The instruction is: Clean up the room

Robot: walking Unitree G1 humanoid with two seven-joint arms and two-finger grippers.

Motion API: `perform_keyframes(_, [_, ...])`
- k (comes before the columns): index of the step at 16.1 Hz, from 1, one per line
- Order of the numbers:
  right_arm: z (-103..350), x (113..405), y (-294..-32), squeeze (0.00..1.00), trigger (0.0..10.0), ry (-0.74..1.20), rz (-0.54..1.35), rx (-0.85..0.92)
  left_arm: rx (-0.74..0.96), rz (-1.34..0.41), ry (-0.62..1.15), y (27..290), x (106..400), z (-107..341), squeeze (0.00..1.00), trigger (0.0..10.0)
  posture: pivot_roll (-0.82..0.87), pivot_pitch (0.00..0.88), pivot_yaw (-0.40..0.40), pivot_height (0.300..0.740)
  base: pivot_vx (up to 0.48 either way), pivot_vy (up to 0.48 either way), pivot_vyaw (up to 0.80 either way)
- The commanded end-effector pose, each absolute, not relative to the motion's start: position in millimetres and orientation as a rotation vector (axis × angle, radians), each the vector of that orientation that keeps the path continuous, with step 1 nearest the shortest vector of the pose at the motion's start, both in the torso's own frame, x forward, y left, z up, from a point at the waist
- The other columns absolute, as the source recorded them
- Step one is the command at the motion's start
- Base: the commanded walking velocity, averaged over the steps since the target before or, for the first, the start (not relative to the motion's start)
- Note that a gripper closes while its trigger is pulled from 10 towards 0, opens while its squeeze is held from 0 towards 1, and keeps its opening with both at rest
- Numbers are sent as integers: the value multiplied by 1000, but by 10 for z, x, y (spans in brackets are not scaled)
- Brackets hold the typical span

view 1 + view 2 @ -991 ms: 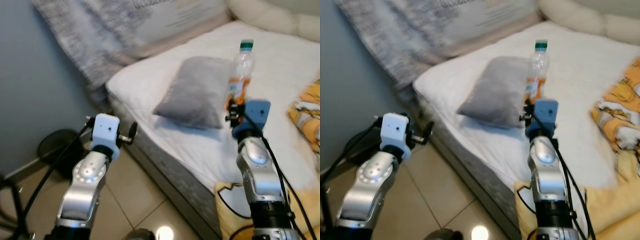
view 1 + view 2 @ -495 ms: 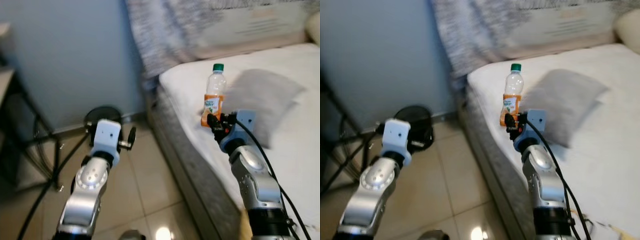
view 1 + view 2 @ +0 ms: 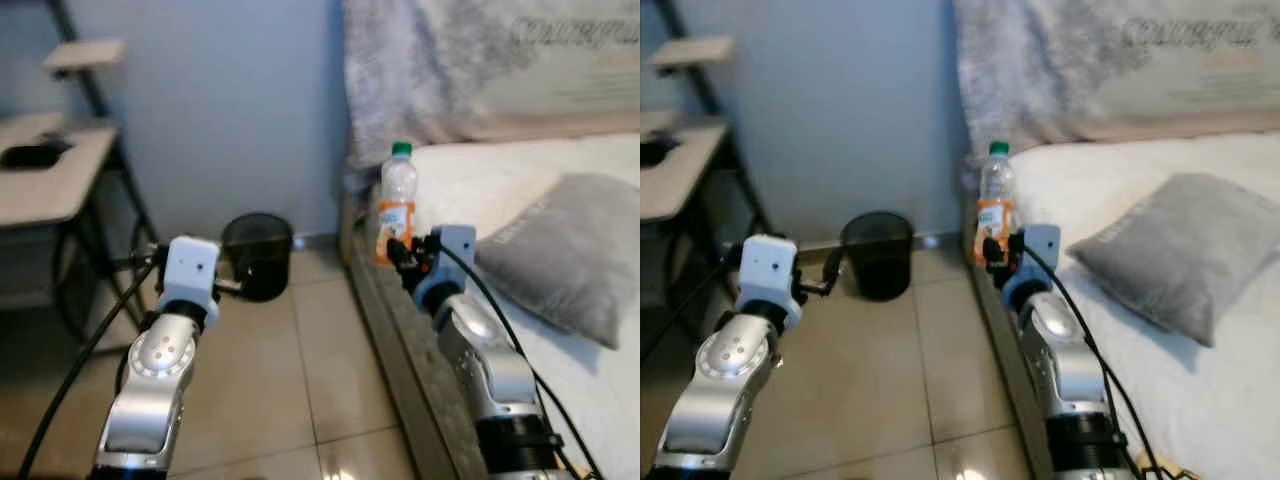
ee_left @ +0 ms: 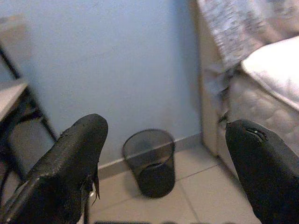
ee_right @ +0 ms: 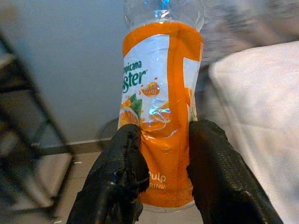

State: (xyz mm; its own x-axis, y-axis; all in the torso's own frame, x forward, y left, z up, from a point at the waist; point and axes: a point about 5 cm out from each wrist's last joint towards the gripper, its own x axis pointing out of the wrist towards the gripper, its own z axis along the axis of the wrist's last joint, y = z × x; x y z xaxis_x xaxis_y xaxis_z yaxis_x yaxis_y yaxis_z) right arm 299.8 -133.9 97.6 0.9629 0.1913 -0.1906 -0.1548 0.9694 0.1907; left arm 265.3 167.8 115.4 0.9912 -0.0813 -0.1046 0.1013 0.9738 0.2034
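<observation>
Right wrist view shows the right pincer (image 5: 161, 170) clamped on the lower half of a plastic bottle (image 5: 161, 102), one black finger on each side of its orange label. The bottle looks empty (clear above the label, green cap on top), so I judge it is rubbish being carried upright, off the bed (image 3: 520, 190) and towards a bin. From the head camera the bottle (image 3: 397, 205) hangs in the air just past the bed's side edge, near the corner at the headboard end.

A black mesh wastebasket (image 3: 257, 255) stands on the tiled floor (image 3: 320, 380) against the blue wall (image 3: 220, 100), close to that same bed corner; this seems the likely place for the bottle. The left pincer (image 4: 163, 182) is held out in front with its fingers wide apart and nothing between them, pointing at the wastebasket.

A grey pillow (image 3: 565, 250) lies on the white sheet. A fuzzy grey blanket (image 3: 400, 70) hangs over the headboard end. At the room's far side a tabletop (image 3: 45, 180) on a dark metal frame carries a small dark object.
</observation>
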Motion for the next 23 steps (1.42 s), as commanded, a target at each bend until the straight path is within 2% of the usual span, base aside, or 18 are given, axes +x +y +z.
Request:
perform_keyframes(1, [977,3009,-1431,0,10000,212,135,154,200,-119,83,1606,2666,1191,0,10000,52,0,2,740,424,0,0])
perform_keyframes(7, [933,3043,-1491,0,10000,231,56,130,205,-128,83,1622,2690,1206,0,10000,55,0,5,740,439,0,0])
perform_keyframes(14, [867,3034,-1519,0,10000,263,63,92,217,-142,91,1634,2692,1205,0,10000,60,0,12,740,448,0,0])
perform_keyframes(18, [832,3022,-1599,0,10000,268,19,77,217,-147,95,1632,2684,1198,0,10000,59,0,13,740,449,0,800])
perform_keyframes(23, [792,3016,-1576,0,10000,286,22,59,224,-162,98,1636,2672,1195,0,10000,58,0,20,740,447,0,0])
